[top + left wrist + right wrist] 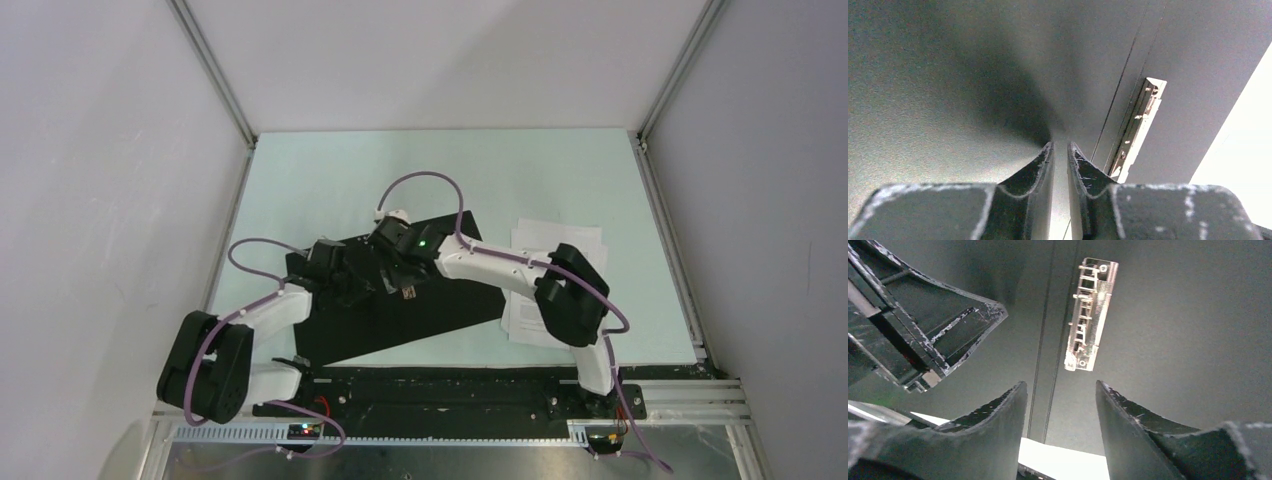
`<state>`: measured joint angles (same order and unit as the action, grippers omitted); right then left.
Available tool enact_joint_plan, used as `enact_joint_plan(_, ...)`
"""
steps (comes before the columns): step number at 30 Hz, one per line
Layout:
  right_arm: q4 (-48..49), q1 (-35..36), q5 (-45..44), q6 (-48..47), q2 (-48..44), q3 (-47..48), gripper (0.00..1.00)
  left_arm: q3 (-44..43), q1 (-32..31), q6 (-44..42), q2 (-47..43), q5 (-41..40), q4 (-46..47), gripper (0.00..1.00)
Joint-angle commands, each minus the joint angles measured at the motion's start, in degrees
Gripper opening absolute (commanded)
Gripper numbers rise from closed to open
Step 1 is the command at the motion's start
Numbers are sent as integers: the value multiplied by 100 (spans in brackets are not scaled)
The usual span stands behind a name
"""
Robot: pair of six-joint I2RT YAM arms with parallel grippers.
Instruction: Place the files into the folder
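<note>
The folder lies open in the middle of the table, black inside up, with its metal clip along the spine. The files, a stack of white printed sheets, lie to its right, partly under my right arm. Both grippers hang close over the folder's middle. My left gripper is just left of the clip; only a narrow slit shows between its fingers, with nothing in it. My right gripper stands open and empty near the spine, and the left gripper's fingers show beside it.
Grey enclosure walls and aluminium posts ring the pale green table. A black base rail runs along the near edge. The two arms meet above the folder.
</note>
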<state>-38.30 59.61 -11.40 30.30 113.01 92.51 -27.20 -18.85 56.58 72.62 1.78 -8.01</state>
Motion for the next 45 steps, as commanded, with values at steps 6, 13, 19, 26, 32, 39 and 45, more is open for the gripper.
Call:
enact_joint_plan(6,249,176,-277,-68,659,168,41,-262,557,166,-289,365,214,33)
enact_joint_plan(13,487,220,-455,-94,807,20,26,-1131,624,-37,508,817,183,45)
enact_joint_plan(19,1030,202,-392,-267,654,-525,20,-1739,560,-569,1268,1061,-37,52)
enact_joint_plan(26,1445,185,-287,-390,425,-1114,10,-2060,186,-792,1850,994,-94,53)
enact_joint_plan(32,1730,210,-81,-542,128,-1691,3,-2240,-254,-862,2138,784,-116,47)
enact_joint_plan(39,1873,186,107,-578,-210,-2176,0,-1995,-630,-917,2161,316,-160,36)
enact_joint_plan(45,1838,121,236,-586,-446,-2388,0,-1781,-952,-869,2021,-239,-213,28)
